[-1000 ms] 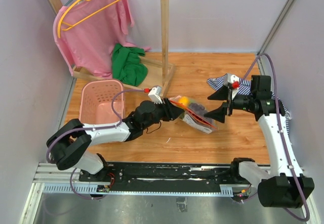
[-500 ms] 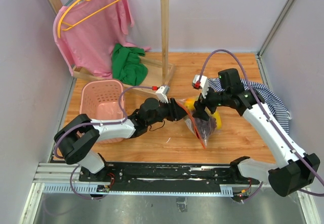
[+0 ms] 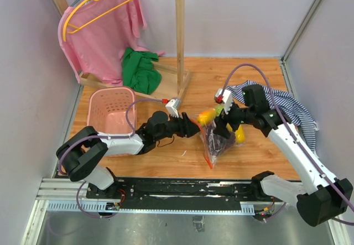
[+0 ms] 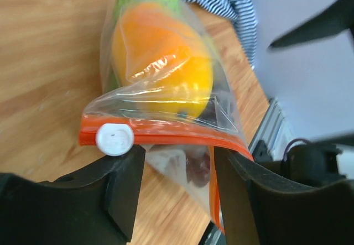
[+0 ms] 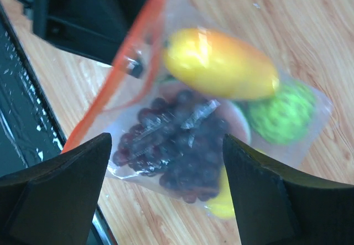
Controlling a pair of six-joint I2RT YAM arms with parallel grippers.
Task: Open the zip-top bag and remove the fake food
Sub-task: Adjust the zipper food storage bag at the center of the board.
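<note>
The zip-top bag (image 3: pixel 217 141) hangs at my left gripper over the wooden table, its red-orange zip strip (image 3: pixel 206 152) running toward the near side. Inside show an orange-yellow fruit (image 5: pixel 221 62), a dark grape bunch (image 5: pixel 177 140) and a green leafy ball (image 5: pixel 282 112). My left gripper (image 3: pixel 193 128) is at the bag's left edge, jaws partly apart. The zip strip (image 4: pixel 166 139) and its white slider (image 4: pixel 114 139) lie across the fingertips (image 4: pixel 124 162), and a fold of plastic hangs between them. My right gripper (image 3: pixel 221 126) hovers over the bag, wide open and empty (image 5: pixel 167 142).
A striped cloth (image 3: pixel 282 104) lies behind the right arm. A pink basket (image 3: pixel 110 109) stands at the left. A green cloth (image 3: pixel 138 71) lies by the wooden rack (image 3: pixel 180 35) with a pink shirt (image 3: pixel 102 29). A metal rail (image 3: pixel 182 187) runs along the near edge.
My right arm came lower over the bag. The bag turned so that its zip strip points toward the near edge. The left gripper stayed at the bag's left edge.
</note>
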